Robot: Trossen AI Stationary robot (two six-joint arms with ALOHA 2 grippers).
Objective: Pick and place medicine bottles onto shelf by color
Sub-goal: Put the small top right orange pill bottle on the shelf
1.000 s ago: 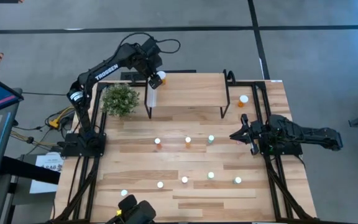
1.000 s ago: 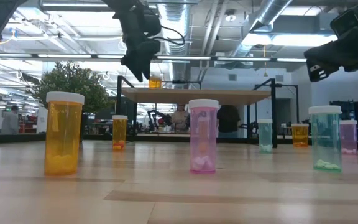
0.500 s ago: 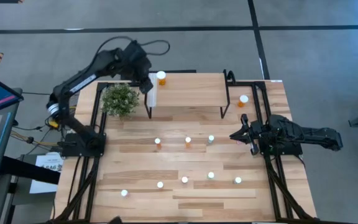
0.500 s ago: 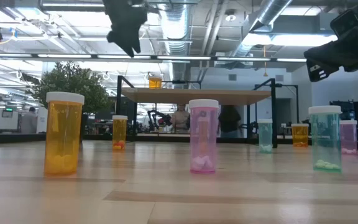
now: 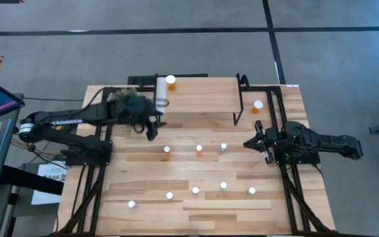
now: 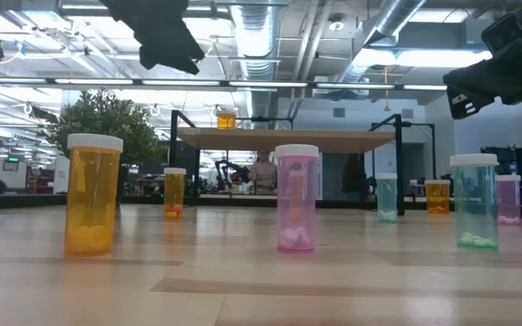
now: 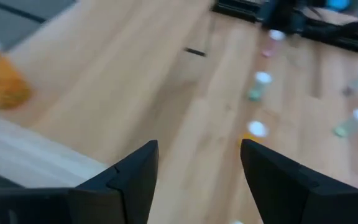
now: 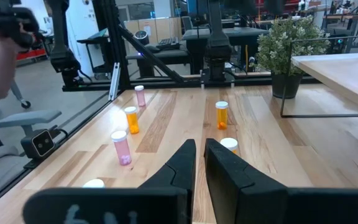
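You see one orange bottle [image 5: 170, 81] with a white cap upright on the shelf [image 5: 202, 94]; the other bottles [image 5: 199, 150] stand scattered on the table [image 5: 275, 204]. The left gripper [image 5: 151, 128] hangs empty, fingers apart, beside the shelf. The right gripper [image 5: 251, 143] rests shut and empty at the table's right edge.

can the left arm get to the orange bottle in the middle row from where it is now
Probably yes. The left tool, open and empty, hangs just off the shelf, and only bare tabletop lies between it and the orange bottle.
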